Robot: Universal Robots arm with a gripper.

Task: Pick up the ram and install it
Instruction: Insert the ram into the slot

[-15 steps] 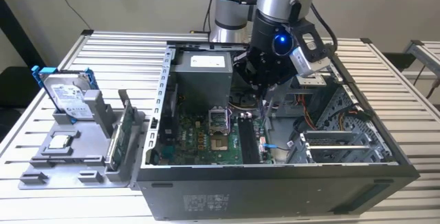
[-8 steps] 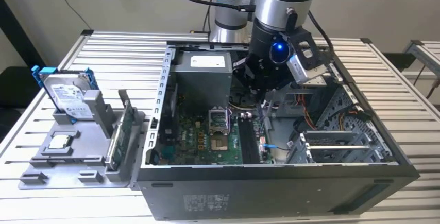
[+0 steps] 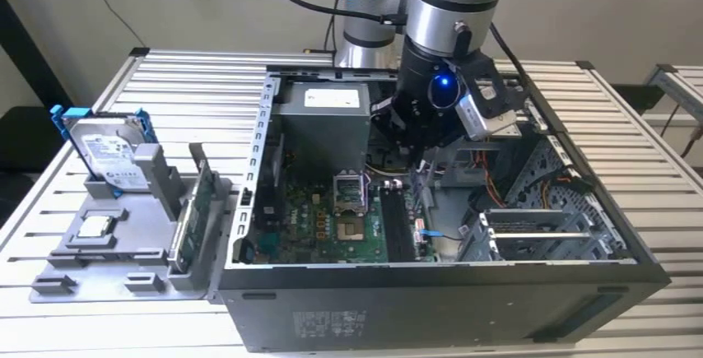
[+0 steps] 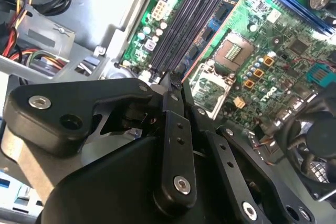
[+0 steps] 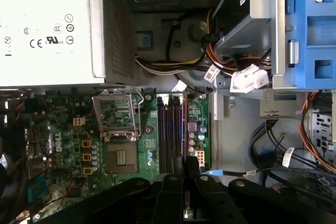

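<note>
Hand hangs inside the open computer case, its fingers together and, as far as I can judge, clamped on the ram. The ram stands on edge just above the black memory slots of the green motherboard. Seating it well seems to call for keeping the stick upright, parallel to its slot, and pressing evenly. A white label with printed marks covers the power supply nearby.
</note>
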